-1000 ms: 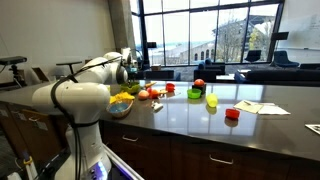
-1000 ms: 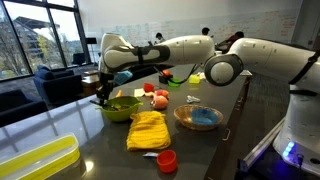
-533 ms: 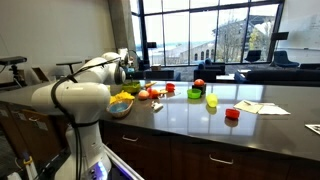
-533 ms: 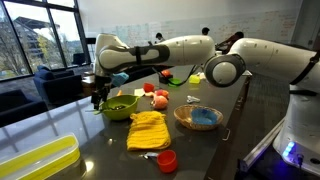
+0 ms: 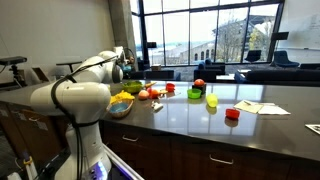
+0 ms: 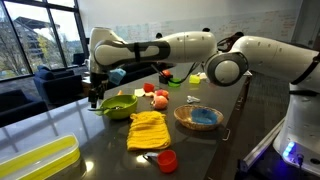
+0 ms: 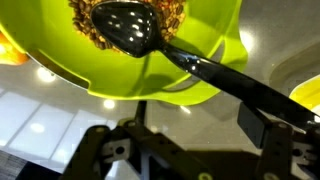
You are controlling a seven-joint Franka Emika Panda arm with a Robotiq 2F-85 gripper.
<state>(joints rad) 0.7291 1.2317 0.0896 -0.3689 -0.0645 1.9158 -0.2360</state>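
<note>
One gripper (image 6: 94, 98), fingers spread wide, nothing betw. them. It hangs just above green bowl (image 6: 120, 107) at left-centre of frame, near the counter (image 6: 90, 135) edge. Bare counter lower left of bowl, as far as yellow tray (image 6: 35, 160). Yellow cloth (image 6: 148, 130) just beside bowl, lower right. Wrist view: bowl fills top and holds brown crumbly bits (image 7: 176, 12) + black spoon (image 7: 130, 25), handle out over rim to right.

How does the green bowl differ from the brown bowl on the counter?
The green bowl is deeper than the shallow brown bowl. The green bowl holds a black spoon and brown crumbs; the brown bowl shows blue inside, no spoon. Both sit upright on the counter.
</note>
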